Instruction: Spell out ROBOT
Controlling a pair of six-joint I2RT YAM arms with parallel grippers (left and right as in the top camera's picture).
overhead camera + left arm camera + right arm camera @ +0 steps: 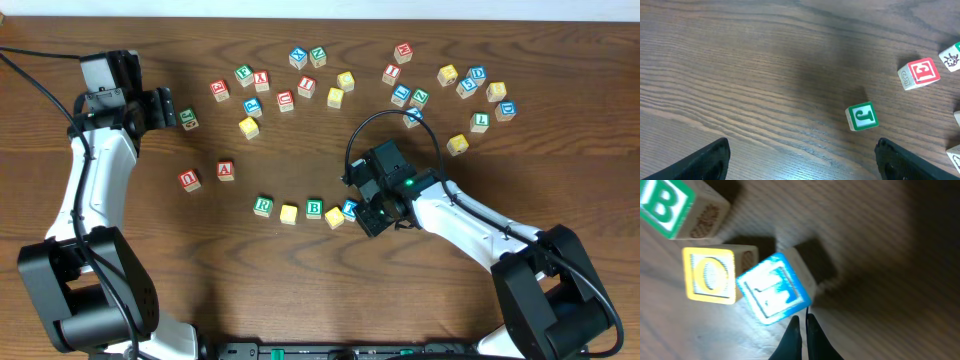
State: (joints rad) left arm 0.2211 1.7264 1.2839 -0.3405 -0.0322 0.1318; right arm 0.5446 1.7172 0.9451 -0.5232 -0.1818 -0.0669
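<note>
Right gripper (802,330), jaws together, lies just below the blue T block (772,287), itself skewed against the yellow O block (710,275). Left gripper (802,162), jaws apart, stands far off.

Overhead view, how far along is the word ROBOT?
Done: R, first O and B stand in a row. In hand: the shut right gripper is at the blue T, which sits askew against the second O. Left: probably straightening that end.

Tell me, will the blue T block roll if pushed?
Probably not: the T block has flat faces, so it likely slides or twists. Looks wooden, so probably stiff and light. It seems to touch the O block, so may nudge it.
</note>
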